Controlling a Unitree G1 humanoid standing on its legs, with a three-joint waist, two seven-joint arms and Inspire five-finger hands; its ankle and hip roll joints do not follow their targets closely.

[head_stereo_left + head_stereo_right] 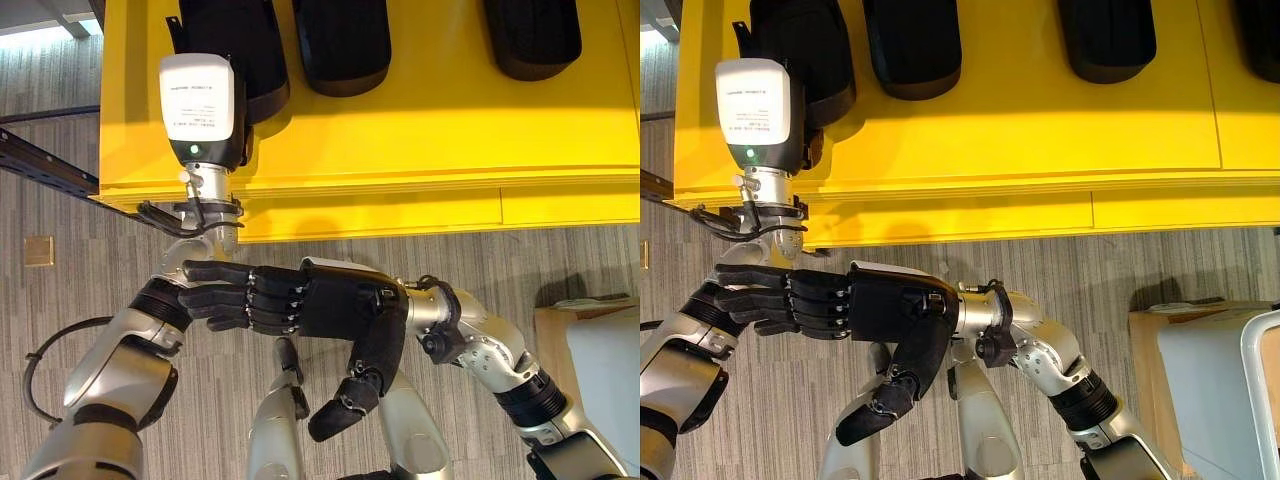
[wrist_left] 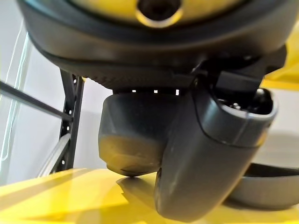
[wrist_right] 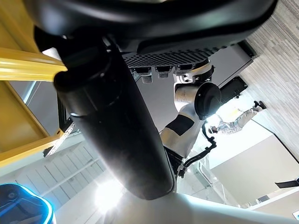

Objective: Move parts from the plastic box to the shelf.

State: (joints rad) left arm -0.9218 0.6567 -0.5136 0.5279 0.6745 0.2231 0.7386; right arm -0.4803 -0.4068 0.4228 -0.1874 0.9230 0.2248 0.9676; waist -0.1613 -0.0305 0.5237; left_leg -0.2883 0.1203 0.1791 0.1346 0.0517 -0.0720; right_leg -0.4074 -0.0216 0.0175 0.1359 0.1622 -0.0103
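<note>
I see my left robot hand (image 1: pixel 215 42) up on the yellow shelf (image 1: pixel 420 140), its fingers under the white wrist box, curled around the black part (image 1: pixel 250 45) lying there at the shelf's left end. That part is long, and it points from the shelf's front edge toward the back, side by side with two more black parts (image 1: pixel 342 40) further right. My right robot hand (image 1: pixel 330 305) hangs below the shelf's front edge, fingers straight and flat, holding nothing.
</note>
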